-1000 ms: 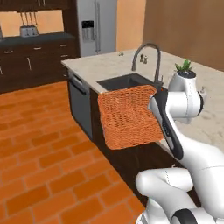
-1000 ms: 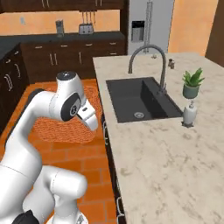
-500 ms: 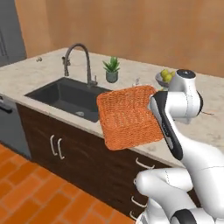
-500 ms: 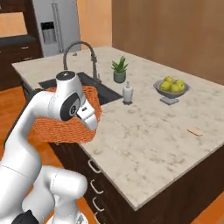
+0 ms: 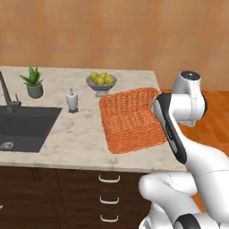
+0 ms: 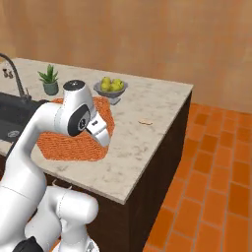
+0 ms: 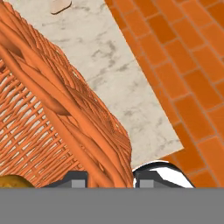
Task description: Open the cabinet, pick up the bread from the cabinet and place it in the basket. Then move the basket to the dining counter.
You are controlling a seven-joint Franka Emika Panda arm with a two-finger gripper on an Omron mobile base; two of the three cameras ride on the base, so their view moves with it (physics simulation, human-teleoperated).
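While clamped narrow on the basket (image 7: pixel 57 127) wall, gripper (image 7: pixel 110 178) level, lower slowly onto dining counter (image 5: pixel 67 138), away from fruit bowl (image 5: pixel 101 82).

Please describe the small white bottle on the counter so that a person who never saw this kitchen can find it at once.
Start at the pale marbled dining counter and find the black sink set into it. Just past the sink's far right corner stands the white bottle, between the potted plant and the bowl of yellow-green fruit. It is the one plain white upright thing there, with a narrow top.
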